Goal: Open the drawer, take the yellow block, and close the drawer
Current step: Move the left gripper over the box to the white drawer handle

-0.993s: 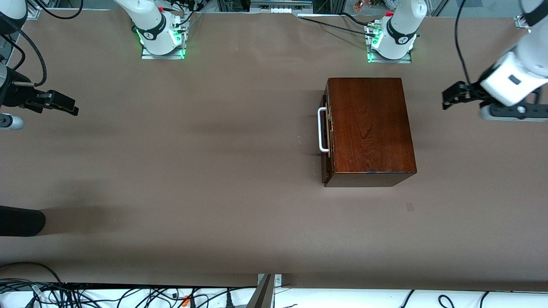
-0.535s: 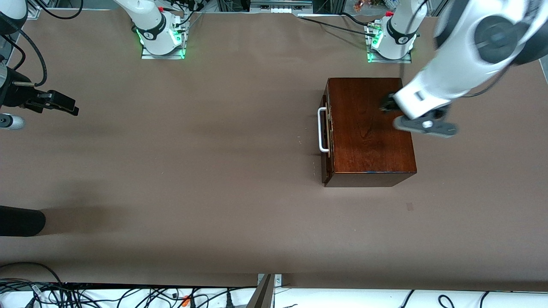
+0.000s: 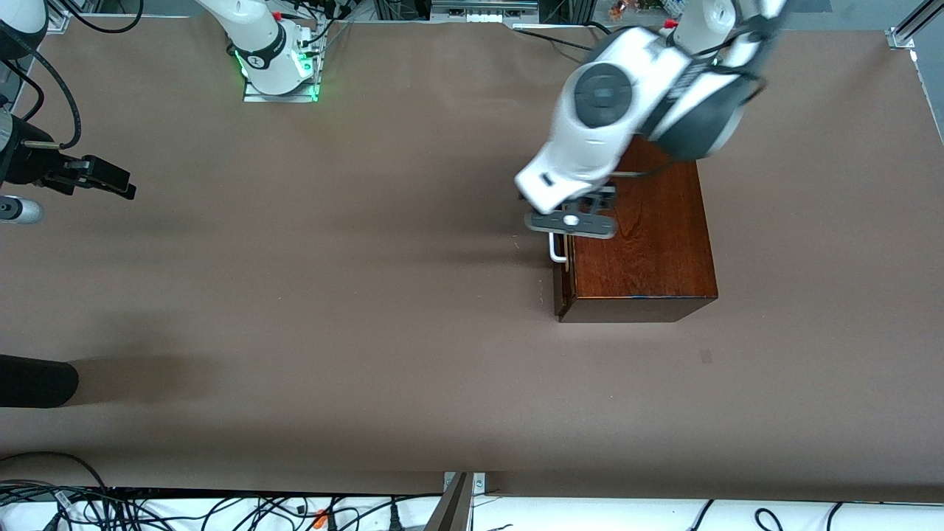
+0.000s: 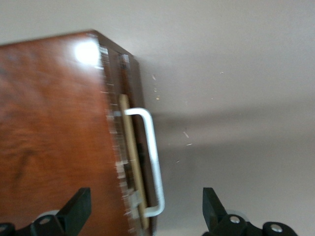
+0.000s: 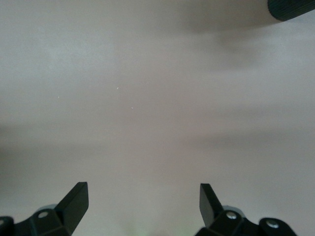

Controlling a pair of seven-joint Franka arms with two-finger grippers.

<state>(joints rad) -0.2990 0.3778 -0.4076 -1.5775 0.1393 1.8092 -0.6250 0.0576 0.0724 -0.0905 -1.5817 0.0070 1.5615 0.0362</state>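
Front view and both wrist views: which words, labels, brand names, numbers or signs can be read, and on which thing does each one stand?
None can be read.
Wooden box and its drawer: no writing shows.
Black rings on the arm bases: a small white mark, too small to read.

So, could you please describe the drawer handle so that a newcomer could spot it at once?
Find the dark reddish-brown wooden box toward the left arm's end of the table. On its drawer front is a white U-shaped bar handle, the only white part, under the open left gripper.
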